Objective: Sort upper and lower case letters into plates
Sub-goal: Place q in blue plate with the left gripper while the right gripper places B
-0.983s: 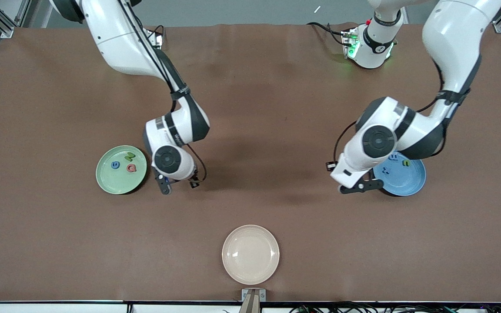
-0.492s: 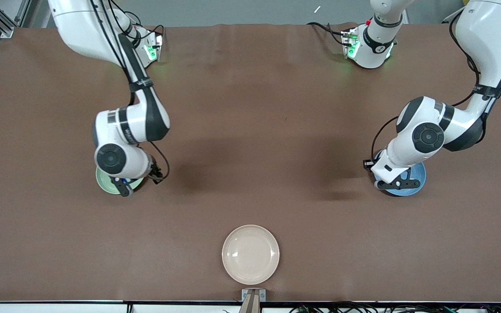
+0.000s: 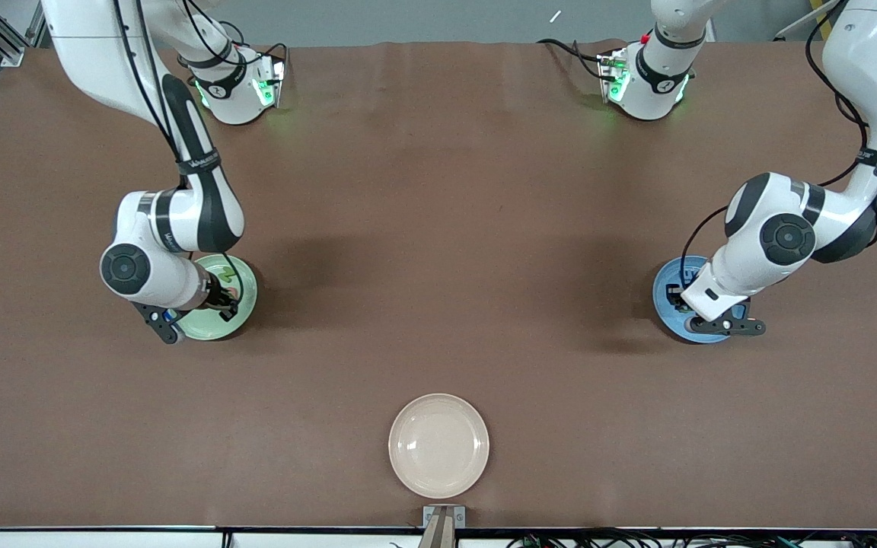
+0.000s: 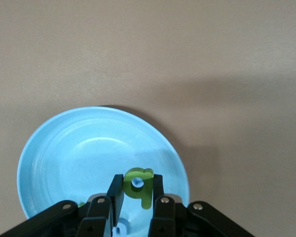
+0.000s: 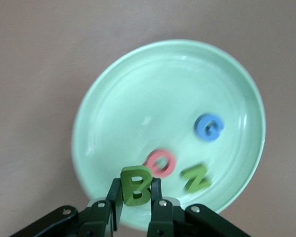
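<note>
A: Green B is pinched upright in the right gripper, hanging over the mint plate where the blue G, pink Q and green N lie flat.

B: And the left gripper?

A: Its jaws clamp a small green b, stem running along the fingers, above the blue plate.

B: How do they handle?

A: Light, stiff little tiles, I'd judge; squeeze the side edges, as both do.

B: Anything else on the bench?

A: A cream plate nearest the camera, nothing in it.
</note>
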Controlling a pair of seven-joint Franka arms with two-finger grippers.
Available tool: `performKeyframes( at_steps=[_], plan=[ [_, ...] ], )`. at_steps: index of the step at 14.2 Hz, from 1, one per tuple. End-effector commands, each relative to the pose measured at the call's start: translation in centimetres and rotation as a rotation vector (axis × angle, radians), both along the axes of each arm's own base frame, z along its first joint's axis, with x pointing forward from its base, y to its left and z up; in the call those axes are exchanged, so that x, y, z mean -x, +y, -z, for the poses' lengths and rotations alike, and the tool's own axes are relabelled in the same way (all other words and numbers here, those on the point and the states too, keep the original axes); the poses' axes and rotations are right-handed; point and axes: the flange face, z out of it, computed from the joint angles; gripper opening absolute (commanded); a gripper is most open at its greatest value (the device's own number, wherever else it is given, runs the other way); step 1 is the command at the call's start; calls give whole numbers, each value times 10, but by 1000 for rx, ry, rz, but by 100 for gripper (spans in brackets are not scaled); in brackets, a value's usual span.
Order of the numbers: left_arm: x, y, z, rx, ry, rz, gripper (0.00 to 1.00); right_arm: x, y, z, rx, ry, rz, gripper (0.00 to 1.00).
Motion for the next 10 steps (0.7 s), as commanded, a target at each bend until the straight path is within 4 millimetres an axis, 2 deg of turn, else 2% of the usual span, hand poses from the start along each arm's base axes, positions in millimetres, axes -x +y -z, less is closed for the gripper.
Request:
performKeyframes(
  at_steps=[1,4,7,10],
  plan=[
    [-2,15,19,0,-21,44,1,6,-26,-5,-22,-7,-52,0],
    [-4,30,35,-6,-27,72,1,3,-46,-6,-30,-30,-76,0],
    [-6,40,45,-15,-27,89,1,3,-47,-3,-29,-31,-81,0],
    [-4,48,47,-17,-22,90,1,5,-49,11,-19,-29,-79,0]
  ],
)
